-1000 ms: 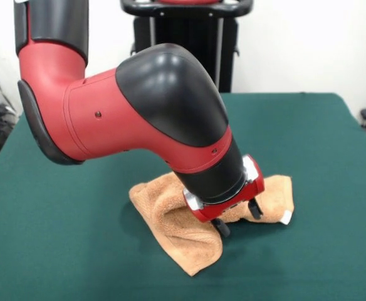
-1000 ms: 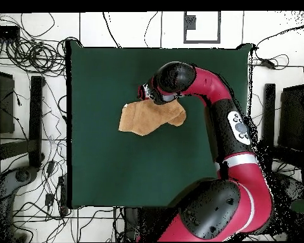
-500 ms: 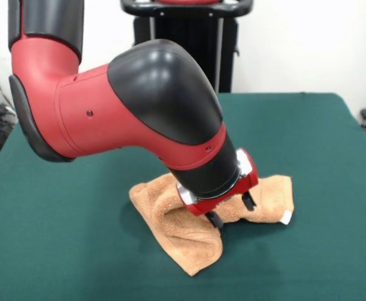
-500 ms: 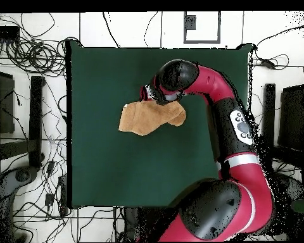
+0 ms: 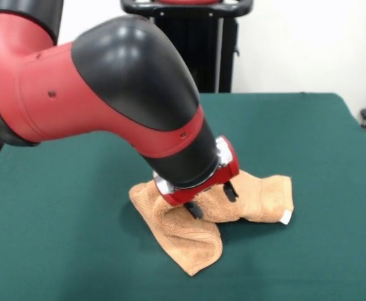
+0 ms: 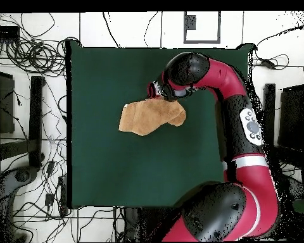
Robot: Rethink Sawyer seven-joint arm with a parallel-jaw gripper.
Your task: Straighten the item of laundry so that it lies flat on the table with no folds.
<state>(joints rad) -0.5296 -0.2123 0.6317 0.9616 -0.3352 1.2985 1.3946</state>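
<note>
The gripper [image 5: 212, 200] hangs low over the towel [image 5: 258, 199], its two dark fingers [image 5: 194, 209] spread apart, tips right at the cloth's raised middle fold, with nothing pinched between them. The towel lies bunched and folded near the middle of the green table [image 5: 57, 238], white tag [image 5: 286, 217] at one corner.

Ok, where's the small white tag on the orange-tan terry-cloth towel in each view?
Front view: the white tag sits at the towel's lower right corner.
Overhead view: too small to tell; the towel lies left of centre.
Shared landmark: the red and black gripper at the towel's edge.
</note>
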